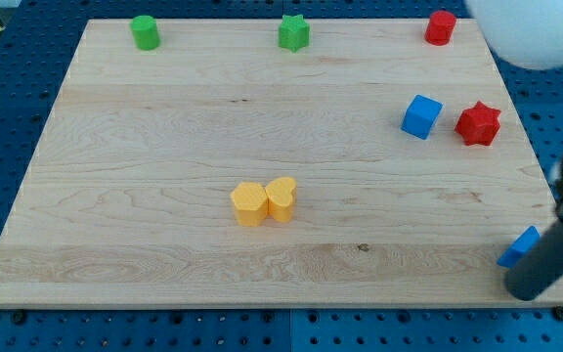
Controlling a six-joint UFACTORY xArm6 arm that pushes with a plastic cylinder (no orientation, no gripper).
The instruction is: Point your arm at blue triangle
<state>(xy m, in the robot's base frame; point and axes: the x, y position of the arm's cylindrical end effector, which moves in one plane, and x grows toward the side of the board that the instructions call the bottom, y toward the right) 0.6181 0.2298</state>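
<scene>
The blue triangle (519, 246) lies at the board's edge near the view's bottom right, touching or just beside my tip (526, 291), which sits just below and right of it; the rod has no jaws and holds nothing. Well above my tip are the blue cube (421, 116) and red star (478, 123); far to its left, two yellow blocks (264, 201) touch.

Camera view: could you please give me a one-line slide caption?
My tip rests beside the blue triangle at the wooden board's lower right corner.
</scene>
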